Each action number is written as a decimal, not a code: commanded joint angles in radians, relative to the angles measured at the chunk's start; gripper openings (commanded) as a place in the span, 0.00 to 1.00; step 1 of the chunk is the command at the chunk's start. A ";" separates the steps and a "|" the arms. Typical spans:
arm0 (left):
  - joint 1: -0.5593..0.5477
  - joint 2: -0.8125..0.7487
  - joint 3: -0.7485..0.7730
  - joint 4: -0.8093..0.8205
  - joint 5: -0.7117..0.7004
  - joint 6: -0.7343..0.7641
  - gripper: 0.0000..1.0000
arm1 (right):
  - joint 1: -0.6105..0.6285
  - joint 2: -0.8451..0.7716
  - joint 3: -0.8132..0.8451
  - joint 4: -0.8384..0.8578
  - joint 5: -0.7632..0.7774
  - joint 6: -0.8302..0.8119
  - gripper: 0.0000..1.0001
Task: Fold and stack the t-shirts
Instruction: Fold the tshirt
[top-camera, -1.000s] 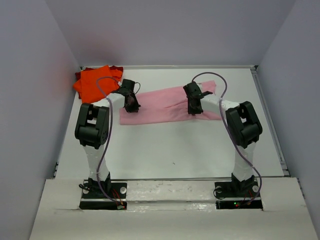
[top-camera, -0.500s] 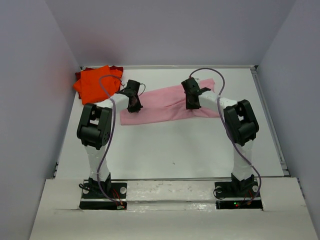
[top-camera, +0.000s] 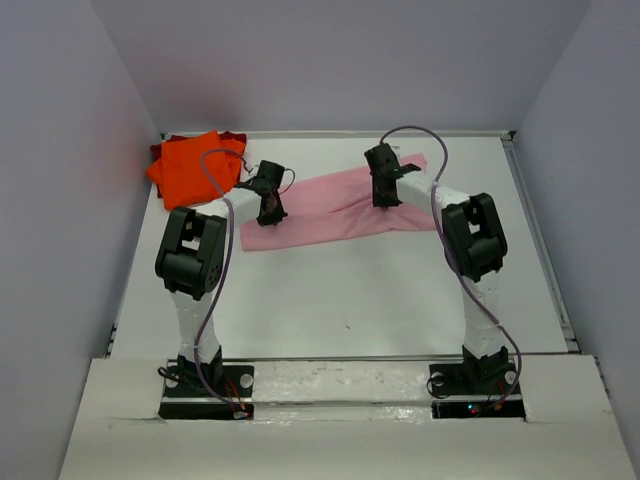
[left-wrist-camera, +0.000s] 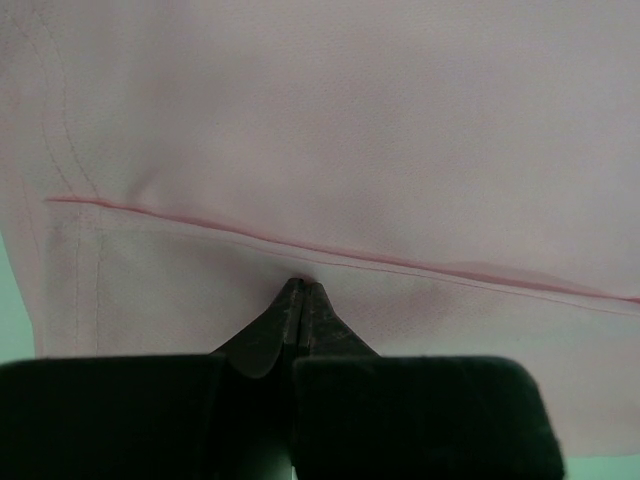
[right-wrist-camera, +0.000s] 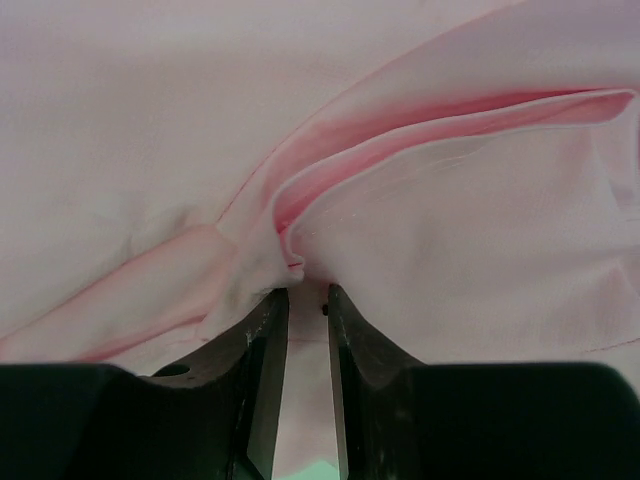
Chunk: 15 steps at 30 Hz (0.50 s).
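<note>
A: Where's the pink t-shirt (top-camera: 330, 212)?
B: Upper middle of the tabletop (top-camera: 350, 290), stretched left to right, a bit rumpled.
A: And the left gripper (top-camera: 270, 210)?
B: Closed tight, tips pinching the shirt at a stitched seam near its left end.
A: The right gripper (top-camera: 383, 198)?
B: Jaws a narrow gap apart, nothing caught btwn the tips, toward the shirt's right end.
A: Other 2 shirts?
B: Upper left corner. The orange t-shirt (top-camera: 185, 165) is on top of the dark red t-shirt (top-camera: 157, 151), only edges of that 1 showing.
</note>
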 joint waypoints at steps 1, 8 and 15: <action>-0.007 0.036 -0.032 -0.127 -0.012 0.022 0.05 | -0.029 0.039 0.132 -0.022 0.006 -0.036 0.29; -0.009 0.043 -0.027 -0.127 -0.013 0.025 0.05 | -0.039 0.137 0.328 -0.092 -0.004 -0.054 0.29; -0.009 0.045 -0.023 -0.128 -0.013 0.025 0.05 | -0.039 0.197 0.439 -0.118 -0.093 -0.030 0.34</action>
